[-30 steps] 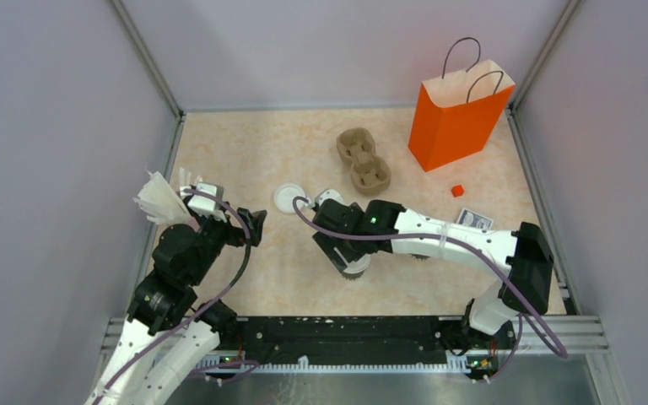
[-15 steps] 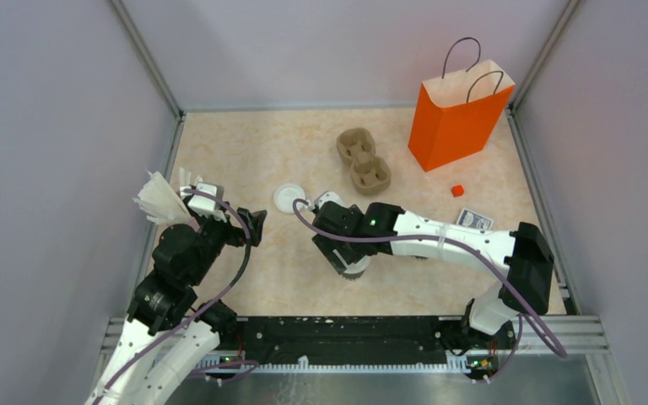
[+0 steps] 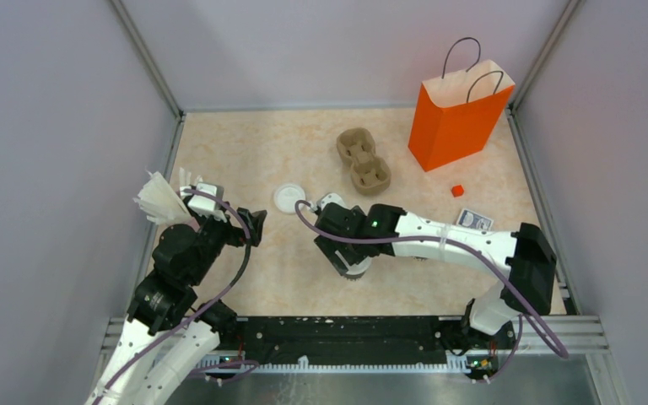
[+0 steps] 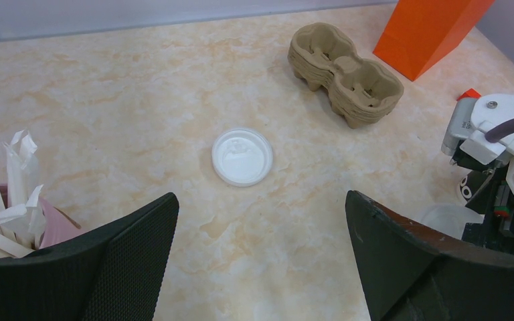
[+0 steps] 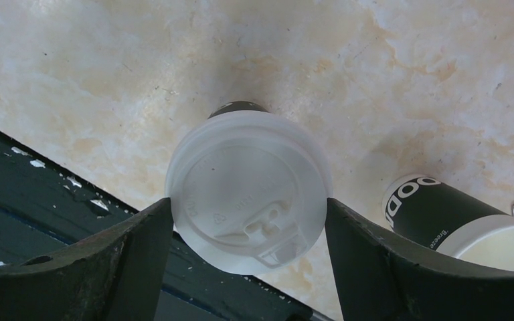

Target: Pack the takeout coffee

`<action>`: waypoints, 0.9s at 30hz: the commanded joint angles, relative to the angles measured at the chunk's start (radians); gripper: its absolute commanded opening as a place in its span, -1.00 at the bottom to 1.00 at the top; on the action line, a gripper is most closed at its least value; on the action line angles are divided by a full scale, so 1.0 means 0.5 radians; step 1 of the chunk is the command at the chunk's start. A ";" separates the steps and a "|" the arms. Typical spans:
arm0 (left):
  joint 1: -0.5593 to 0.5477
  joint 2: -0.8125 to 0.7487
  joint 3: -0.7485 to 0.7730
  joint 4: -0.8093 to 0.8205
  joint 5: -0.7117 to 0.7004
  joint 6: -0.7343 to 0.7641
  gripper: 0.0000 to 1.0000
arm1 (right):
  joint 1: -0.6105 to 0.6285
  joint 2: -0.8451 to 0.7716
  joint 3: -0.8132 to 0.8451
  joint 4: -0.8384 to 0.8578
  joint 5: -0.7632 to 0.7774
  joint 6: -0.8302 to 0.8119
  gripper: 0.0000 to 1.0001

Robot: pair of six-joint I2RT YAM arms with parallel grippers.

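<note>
Straddling takeout coffee [image 5: 247,194], right fingers [image 5: 140,254] flank its rim at frame centre, set wide to clear it; touching or clamped, cannot tell. Cup upright on worktop [image 5: 375,67], lower middle of overhead view. Left fingers [image 4: 127,254] spread fully, empty, lower left, apparently on standby.

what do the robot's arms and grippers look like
Both the left arm and right arm mix white links with bulky black joints, each trailed by a looping purple-grey cable. A green light glows on the right arm. The left gripper and right gripper have broad black fingers, finely textured on the left.
</note>
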 commanded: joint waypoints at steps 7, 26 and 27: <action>0.003 -0.024 -0.015 0.065 -0.017 0.032 0.97 | -0.012 -0.126 -0.051 0.056 0.026 0.006 0.65; 0.005 0.048 0.024 0.086 0.289 -0.059 0.96 | -0.287 -0.686 -0.302 0.356 -0.297 -0.052 0.57; 0.005 0.089 0.055 0.075 0.429 -0.100 0.93 | -0.360 -0.757 -0.356 0.411 -0.407 -0.048 0.53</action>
